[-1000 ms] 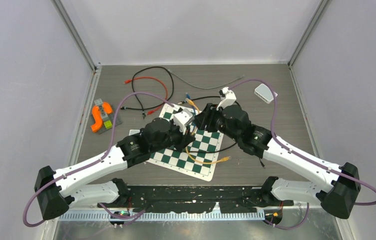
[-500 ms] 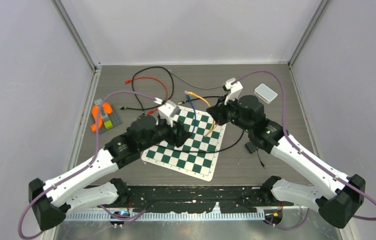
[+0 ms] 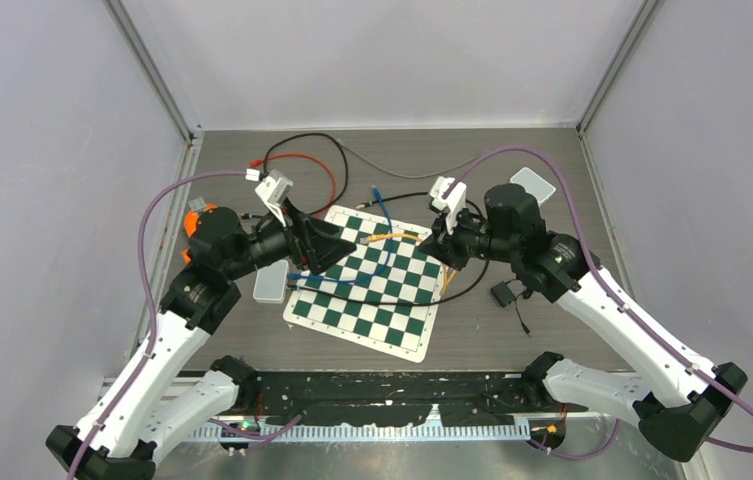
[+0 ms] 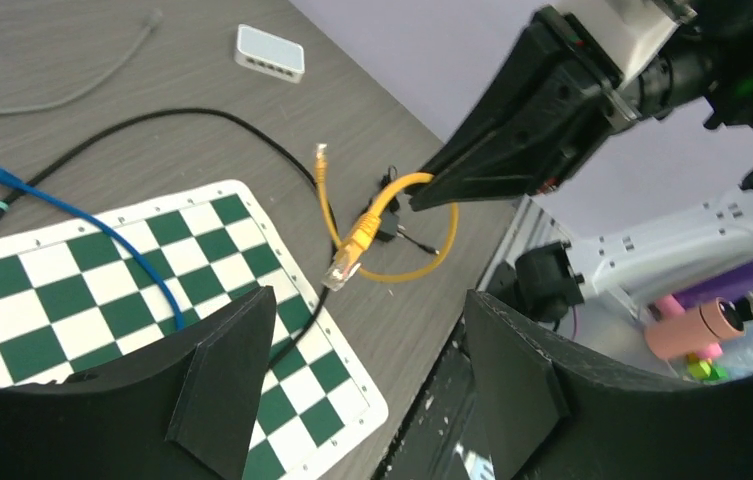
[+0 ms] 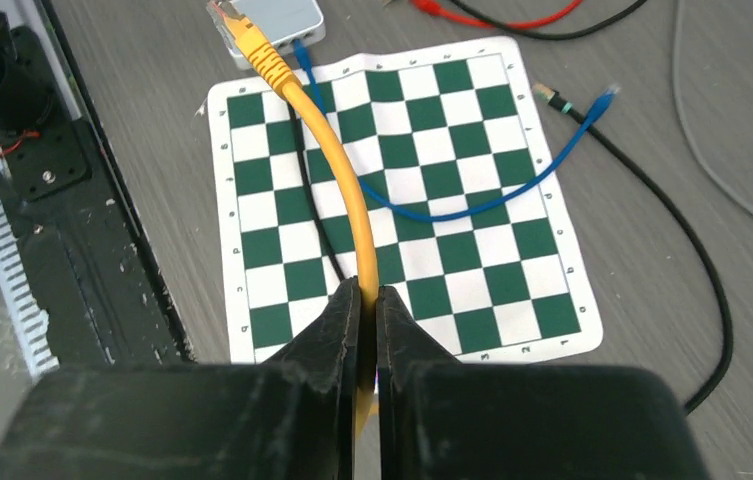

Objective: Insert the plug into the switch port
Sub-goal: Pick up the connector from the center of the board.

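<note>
The right hand [image 5: 360, 292] is clamped on the yellow cable [image 5: 344, 190] some way behind its plug [image 5: 250, 42], which hangs in the air above the chessboard mat [image 5: 282, 300] — not yet in any port. The left hand [image 4: 367, 305] stands wide and empty. A pale box [image 5: 274, 18] lies beside the mat's edge, and a white switch [image 4: 270, 52] with a row of ports sits well apart on the surface [image 4: 72, 50]. By my judgement the left hand has yet to take the plug — aligning and pushing in remain.

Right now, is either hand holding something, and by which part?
The right hand pinches the yellow cable on its cord, some way behind the plug. The left hand is open and holds nothing.
</note>
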Controlling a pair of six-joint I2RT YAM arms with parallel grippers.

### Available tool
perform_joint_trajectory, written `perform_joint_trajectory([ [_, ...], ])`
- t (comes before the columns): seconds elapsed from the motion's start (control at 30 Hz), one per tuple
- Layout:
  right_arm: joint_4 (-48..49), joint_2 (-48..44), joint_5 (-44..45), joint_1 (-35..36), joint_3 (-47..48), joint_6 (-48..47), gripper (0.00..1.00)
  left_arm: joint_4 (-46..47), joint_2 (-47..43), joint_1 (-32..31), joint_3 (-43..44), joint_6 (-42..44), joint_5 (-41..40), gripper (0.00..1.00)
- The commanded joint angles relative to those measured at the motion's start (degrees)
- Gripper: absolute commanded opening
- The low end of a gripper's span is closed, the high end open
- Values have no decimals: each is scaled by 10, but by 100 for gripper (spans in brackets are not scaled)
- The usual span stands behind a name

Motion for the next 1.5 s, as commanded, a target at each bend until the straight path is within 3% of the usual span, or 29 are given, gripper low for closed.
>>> perform_joint_trajectory([
  [0.0,-38,3,-31,-1,27,-19,5,-47,-7,4,45,53,54,72],
  [0.33,182,-127,-14,-1,-124,-91,5,19,35,5,37,-58,138,68],
  [0.5,264,-167,0,0,-181,-98,5,107,65,5,27,-136,189,64],
  [0.77,266,-174,2,0,-187,-103,5,192,107,5,13,-196,233,60],
  [1.17,274,-160,8,3,-187,-81,5,166,124,5,10,-187,227,49],
  [1.47,204,-117,-19,5,-144,-47,5,135,135,6,26,-148,219,45],
])
